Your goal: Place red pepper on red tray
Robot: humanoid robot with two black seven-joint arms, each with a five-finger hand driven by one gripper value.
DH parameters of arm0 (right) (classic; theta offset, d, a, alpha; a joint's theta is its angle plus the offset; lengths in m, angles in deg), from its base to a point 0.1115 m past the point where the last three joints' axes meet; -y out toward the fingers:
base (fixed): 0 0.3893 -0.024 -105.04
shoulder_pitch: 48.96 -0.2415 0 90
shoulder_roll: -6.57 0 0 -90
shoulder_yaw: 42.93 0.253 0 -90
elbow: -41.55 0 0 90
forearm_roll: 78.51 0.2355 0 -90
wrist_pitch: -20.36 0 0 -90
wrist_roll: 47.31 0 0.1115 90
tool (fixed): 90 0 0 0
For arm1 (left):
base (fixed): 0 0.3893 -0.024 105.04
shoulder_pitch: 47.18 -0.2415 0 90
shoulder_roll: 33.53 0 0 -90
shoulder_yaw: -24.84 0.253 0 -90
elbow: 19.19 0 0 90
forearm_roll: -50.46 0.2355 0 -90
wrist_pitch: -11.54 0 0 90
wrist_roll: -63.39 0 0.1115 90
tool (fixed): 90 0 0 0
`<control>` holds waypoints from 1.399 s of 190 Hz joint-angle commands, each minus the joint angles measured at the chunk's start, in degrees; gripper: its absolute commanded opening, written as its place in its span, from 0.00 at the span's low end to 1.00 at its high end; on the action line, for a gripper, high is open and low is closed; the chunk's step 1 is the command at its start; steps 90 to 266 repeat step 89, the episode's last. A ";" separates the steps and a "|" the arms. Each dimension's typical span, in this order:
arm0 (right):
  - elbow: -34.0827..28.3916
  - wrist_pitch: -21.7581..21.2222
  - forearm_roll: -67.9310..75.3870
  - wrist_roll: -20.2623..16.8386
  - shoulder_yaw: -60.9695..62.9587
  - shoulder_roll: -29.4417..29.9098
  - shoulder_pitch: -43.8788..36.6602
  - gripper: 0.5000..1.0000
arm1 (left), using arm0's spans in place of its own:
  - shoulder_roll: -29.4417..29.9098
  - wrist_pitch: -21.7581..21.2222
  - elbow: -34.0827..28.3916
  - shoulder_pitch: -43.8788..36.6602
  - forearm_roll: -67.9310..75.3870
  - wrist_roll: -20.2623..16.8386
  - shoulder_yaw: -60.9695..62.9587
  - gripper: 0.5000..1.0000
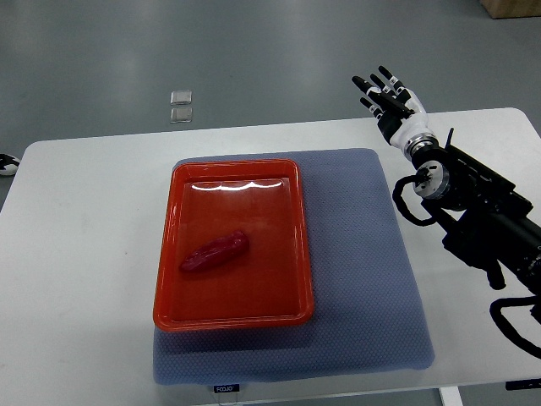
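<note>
A red pepper (215, 251) lies inside the red tray (235, 172), left of its middle, pointing diagonally. The tray rests on a blue-grey mat (372, 271). My right hand (385, 95) hovers near the table's far right edge, well away from the tray, its fingers spread and holding nothing. Its black arm (478, 211) comes in from the right edge. At the far left edge only a small white and black tip of the left hand (7, 164) shows.
The white table (84, 254) carries the mat and tray. Two small clear square pieces (181, 106) lie on the grey floor beyond the table's far edge. A brown box corner (511, 7) shows at the top right.
</note>
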 commanded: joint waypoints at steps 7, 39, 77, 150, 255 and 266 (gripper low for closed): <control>0.25 0.07 1.97 3.86 1.73 0.18 0.33 0.84 | 0.00 0.01 0.01 0.00 0.00 0.00 0.00 1.00; 0.86 5.78 2.15 7.65 4.28 0.36 0.33 0.84 | 0.00 0.01 0.01 0.00 0.00 0.00 0.00 1.00; 0.77 5.78 2.06 7.56 4.02 0.36 0.33 0.84 | 0.00 0.01 0.01 0.00 0.00 0.00 0.00 1.00; 0.77 5.78 2.06 7.56 3.84 0.36 0.33 0.84 | 0.00 0.01 -0.08 0.00 0.00 0.00 0.00 1.00; 0.77 5.78 2.06 7.56 3.84 0.36 0.33 0.84 | 0.00 0.01 -0.08 0.00 0.00 0.00 0.00 1.00; 0.77 5.78 2.06 7.56 3.84 0.36 0.33 0.84 | 0.00 0.01 -0.08 0.00 0.00 0.00 0.00 1.00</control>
